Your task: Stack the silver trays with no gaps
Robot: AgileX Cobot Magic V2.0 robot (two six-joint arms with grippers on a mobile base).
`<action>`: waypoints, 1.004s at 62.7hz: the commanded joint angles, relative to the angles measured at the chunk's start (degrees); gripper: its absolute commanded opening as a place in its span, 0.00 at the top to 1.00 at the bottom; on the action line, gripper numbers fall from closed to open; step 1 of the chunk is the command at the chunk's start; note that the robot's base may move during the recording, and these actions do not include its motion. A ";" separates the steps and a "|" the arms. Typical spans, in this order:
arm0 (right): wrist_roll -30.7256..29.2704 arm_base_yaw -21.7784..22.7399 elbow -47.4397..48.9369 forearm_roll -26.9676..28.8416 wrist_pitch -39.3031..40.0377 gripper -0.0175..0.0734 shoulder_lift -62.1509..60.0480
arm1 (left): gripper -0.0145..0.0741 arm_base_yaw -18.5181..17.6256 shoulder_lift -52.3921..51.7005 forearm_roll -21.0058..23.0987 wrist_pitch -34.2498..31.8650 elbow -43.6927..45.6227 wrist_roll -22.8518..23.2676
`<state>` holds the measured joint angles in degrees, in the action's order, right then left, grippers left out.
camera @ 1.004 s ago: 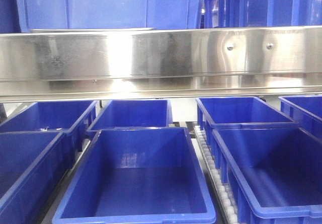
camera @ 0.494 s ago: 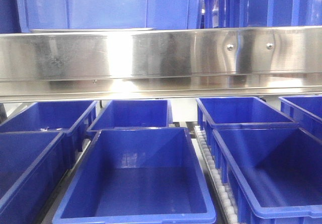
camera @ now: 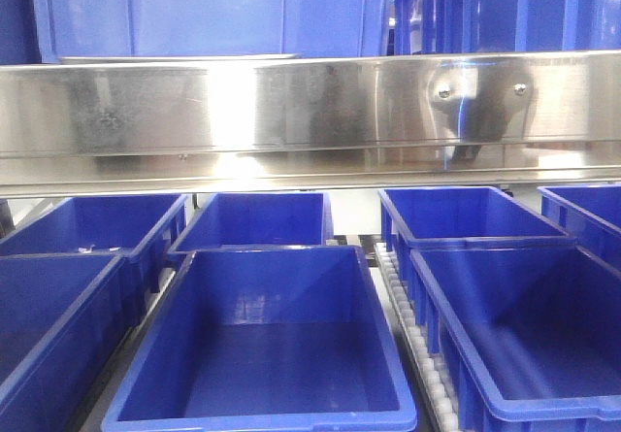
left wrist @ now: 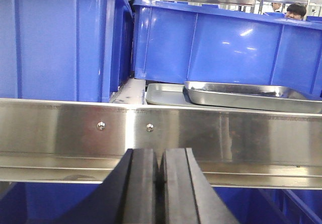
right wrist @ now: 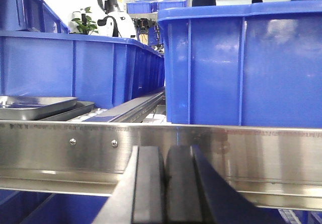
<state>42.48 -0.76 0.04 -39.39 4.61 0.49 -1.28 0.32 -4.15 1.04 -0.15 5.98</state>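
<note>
steel shelf (left wrist: 60,128) with silver trays (left wrist: 246,95), blue bins (left wrist: 221,45)

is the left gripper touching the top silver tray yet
Apart. The left wrist view shows the left gripper shut below the shelf rail; the top silver tray sits beyond it.

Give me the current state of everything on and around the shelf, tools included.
Upper silver tray: lying on the lower one, offset toward the right, not nested flush.
Lower silver tray: flat on the shelf, left part uncovered.
Left tool: shut, empty, below the shelf rail.
Right tool: shut, empty, below the rail.
Lower blue bins: open, empty.
</note>
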 commanded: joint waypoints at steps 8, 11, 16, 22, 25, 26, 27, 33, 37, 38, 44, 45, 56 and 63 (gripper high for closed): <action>-0.51 0.35 -0.04 0.11 0.64 0.89 -0.49 | 0.84 -0.34 -0.32 0.27 -1.04 0.15 0.17; -0.51 0.35 -0.04 0.11 0.51 0.89 -0.49 | 0.84 -0.34 -0.32 0.27 -1.04 0.15 0.17; -0.51 0.35 -0.04 0.11 0.51 0.89 -0.49 | 0.84 -0.34 -0.32 0.27 -1.04 0.15 0.17; -0.51 0.35 -0.04 0.11 0.51 0.89 -0.49 | 0.84 -0.34 -0.32 0.27 -1.04 0.15 0.17; -0.63 0.35 -0.04 0.25 0.53 0.89 -0.49 | 0.84 -0.34 -0.32 0.27 -1.04 0.15 0.17; -0.98 0.35 -0.04 0.64 0.41 0.89 -0.49 | 0.84 -0.34 -0.32 0.27 -1.04 0.15 0.17; -2.15 0.35 -0.04 2.00 0.31 0.89 -0.49 | 0.84 -0.34 -0.32 0.27 -1.04 0.15 0.17; -19.20 0.35 -0.04 19.59 -1.24 0.89 -0.49 | 0.84 -0.34 -0.32 0.27 -1.04 0.15 0.17; -30.13 0.35 -0.04 29.12 -1.13 0.89 -0.49 | 0.84 -0.34 -0.32 0.27 -1.04 0.15 0.17; -32.08 0.35 -0.04 30.79 -0.98 0.89 -0.49 | 0.84 -0.34 -0.32 0.27 -1.04 0.15 0.17; -40.44 0.35 -0.04 38.93 -0.88 0.89 -0.49 | 0.84 -0.34 -0.32 0.27 -1.04 0.15 0.17; -40.99 0.35 -0.04 39.39 -0.88 0.89 -0.49 | 0.84 -0.34 -0.32 0.27 -1.04 0.15 0.17; -41.58 0.35 -0.04 41.07 -1.12 0.89 -0.49 | 0.84 -0.34 -0.32 0.27 -1.04 0.15 0.17; -41.58 0.35 -0.04 41.07 -1.12 0.89 -0.49 | 0.84 -0.34 -0.32 0.27 -1.04 0.15 0.17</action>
<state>1.50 -0.76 0.00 1.37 2.59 0.49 -1.28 0.32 -4.15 1.04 -0.15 5.98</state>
